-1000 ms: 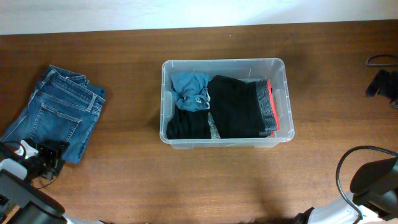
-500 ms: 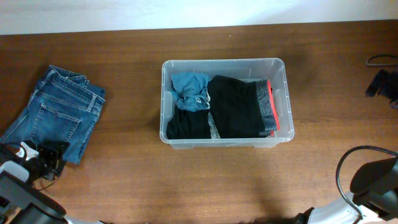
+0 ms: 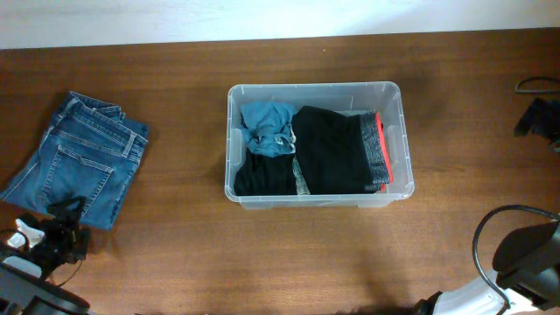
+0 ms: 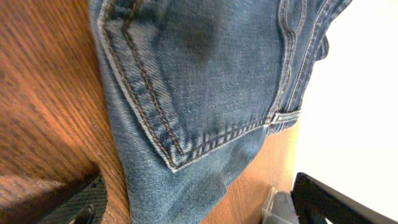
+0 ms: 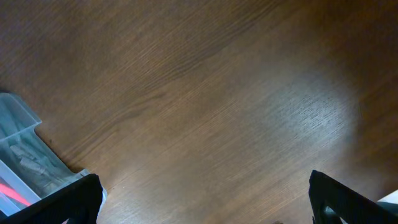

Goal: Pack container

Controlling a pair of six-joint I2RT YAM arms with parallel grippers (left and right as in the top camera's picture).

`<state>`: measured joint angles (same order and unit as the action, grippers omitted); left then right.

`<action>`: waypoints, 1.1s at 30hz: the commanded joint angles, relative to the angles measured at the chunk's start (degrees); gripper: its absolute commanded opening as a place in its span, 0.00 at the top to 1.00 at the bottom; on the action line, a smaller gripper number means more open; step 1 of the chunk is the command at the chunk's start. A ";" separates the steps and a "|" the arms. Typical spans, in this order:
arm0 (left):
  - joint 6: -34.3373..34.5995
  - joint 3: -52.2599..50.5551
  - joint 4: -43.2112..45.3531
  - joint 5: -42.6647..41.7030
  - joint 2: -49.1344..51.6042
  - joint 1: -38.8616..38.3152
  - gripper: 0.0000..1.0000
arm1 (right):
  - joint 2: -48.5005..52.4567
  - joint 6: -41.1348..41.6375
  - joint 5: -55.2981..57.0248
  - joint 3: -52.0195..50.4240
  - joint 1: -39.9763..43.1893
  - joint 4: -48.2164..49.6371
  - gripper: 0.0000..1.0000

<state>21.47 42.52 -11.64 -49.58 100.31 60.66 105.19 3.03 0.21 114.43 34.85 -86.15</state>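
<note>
The clear container (image 3: 395, 131) stands mid-table and holds a light blue garment (image 3: 267, 122), black clothes (image 3: 328, 153) and a grey and red waistband (image 3: 374, 149). Folded blue jeans (image 3: 79, 157) lie at the left. My left gripper (image 3: 63, 226) is open just in front of the jeans' near edge. In the left wrist view the jeans (image 4: 199, 81) cross the middle of the frame, and their lower edge lies between the spread fingers (image 4: 84, 199) of the left gripper (image 4: 199, 211). My right gripper (image 5: 205, 205) is open and empty over bare wood. A corner of the container (image 5: 25, 155) shows at its left.
The right arm (image 3: 525, 249) sits at the front right corner with a cable loop. My right gripper and its cable (image 3: 538, 109) show at the far right edge. The table's back edge meets a white wall.
My left gripper has drawn back a little from the jeans toward the table's front edge. The jeans, the container and the right arm have not moved.
</note>
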 commanded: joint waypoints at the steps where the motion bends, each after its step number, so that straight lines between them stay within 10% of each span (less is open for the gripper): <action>1: -0.42 -3.50 -0.70 11.45 3.58 0.02 0.02 | -0.66 0.44 0.50 0.96 0.04 -0.02 0.01; 23: 2.93 -3.50 6.91 14.45 3.58 -6.40 0.01 | -0.66 0.44 0.50 0.96 0.04 -0.02 0.02; 33: 2.93 -3.50 6.45 14.45 3.61 -6.40 0.38 | -0.66 0.44 0.50 0.96 0.04 -0.02 0.02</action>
<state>24.23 41.71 -3.42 -40.58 100.71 54.87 105.19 3.03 0.21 114.43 34.85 -86.15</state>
